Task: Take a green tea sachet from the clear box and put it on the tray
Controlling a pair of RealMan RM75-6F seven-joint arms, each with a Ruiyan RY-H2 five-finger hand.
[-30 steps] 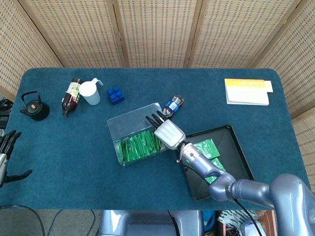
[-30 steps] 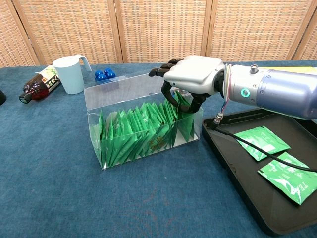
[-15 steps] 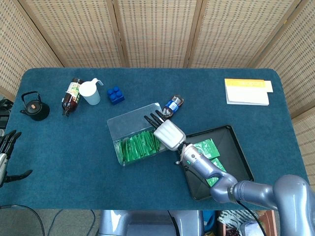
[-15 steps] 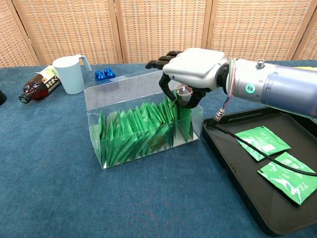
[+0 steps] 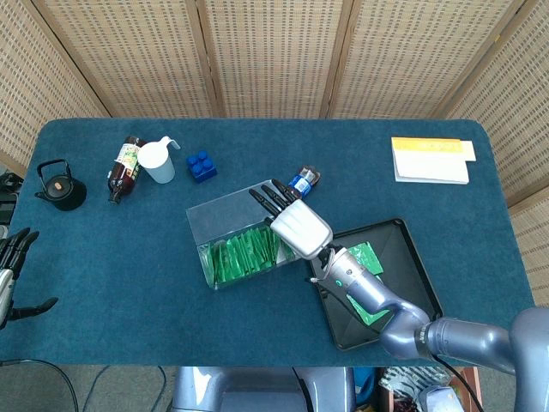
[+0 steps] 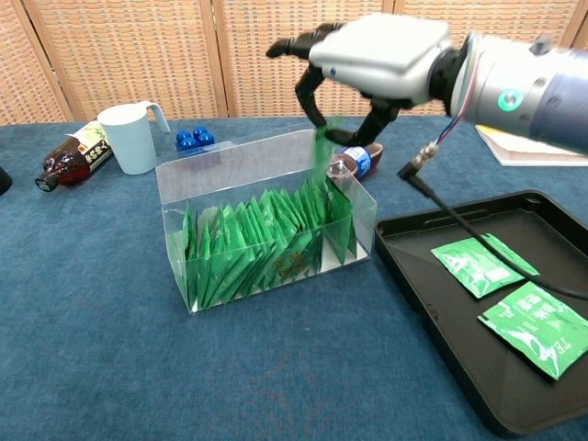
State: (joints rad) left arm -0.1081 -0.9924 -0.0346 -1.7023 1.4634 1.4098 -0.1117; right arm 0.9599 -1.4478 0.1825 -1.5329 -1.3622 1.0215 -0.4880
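Note:
The clear box (image 6: 241, 176) stands mid-table, packed with several upright green tea sachets (image 6: 262, 241). My right hand (image 6: 372, 57) hovers above the box's right end and pinches one green sachet (image 6: 325, 145), which hangs blurred just over the rim. In the head view the right hand (image 5: 298, 225) covers the box's (image 5: 221, 220) right end. To the right lies the black tray (image 6: 459, 344), with two green sachets (image 6: 481, 265) lying flat in it. My left hand (image 5: 12, 268) sits at the table's left edge, fingers apart and holding nothing.
A small blue-labelled bottle (image 6: 355, 163) lies just behind the box. At the back left are a white cup (image 5: 157, 160), a brown bottle (image 5: 125, 166), a blue brick (image 5: 202, 166) and a black teapot (image 5: 59, 186). A yellow-topped book (image 5: 431, 160) lies back right.
My right hand has risen out of the box, lifting one green sachet clear of the row. The left hand has stayed put.

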